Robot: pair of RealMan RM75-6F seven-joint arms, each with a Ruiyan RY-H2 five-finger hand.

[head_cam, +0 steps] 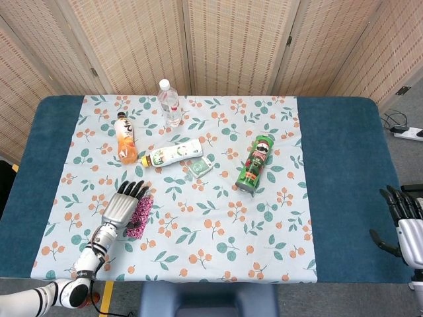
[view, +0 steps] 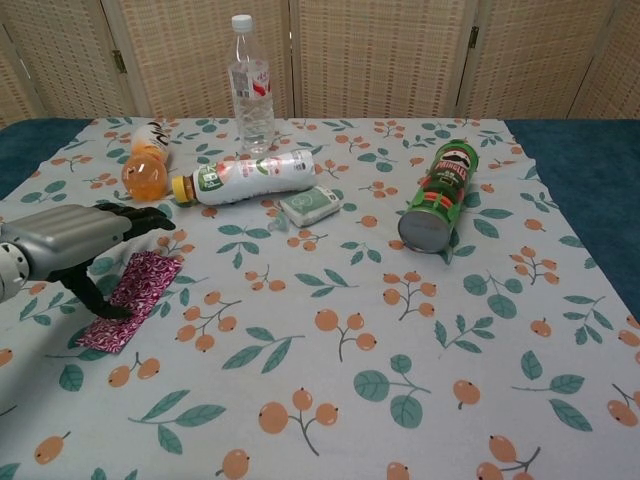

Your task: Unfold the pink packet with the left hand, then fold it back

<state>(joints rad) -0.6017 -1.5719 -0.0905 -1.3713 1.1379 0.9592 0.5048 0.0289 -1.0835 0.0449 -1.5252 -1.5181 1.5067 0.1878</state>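
The pink patterned packet [head_cam: 142,216] lies flat on the floral cloth near the table's front left, also seen as packet [view: 148,282] in the chest view. My left hand [head_cam: 123,203] rests on its left side with fingers stretched out and apart. In the chest view the left hand [view: 72,241] has its thumb [view: 98,303] resting down on the packet's near part, and nothing is gripped. My right hand [head_cam: 404,221] hangs off the table's right edge, fingers apart and holding nothing.
An orange juice bottle [head_cam: 125,137] and a white bottle [head_cam: 174,152] lie behind the packet. A clear water bottle [head_cam: 170,103] stands at the back. A small green pack [head_cam: 199,166] and a green crisps can [head_cam: 255,163] lie toward the middle.
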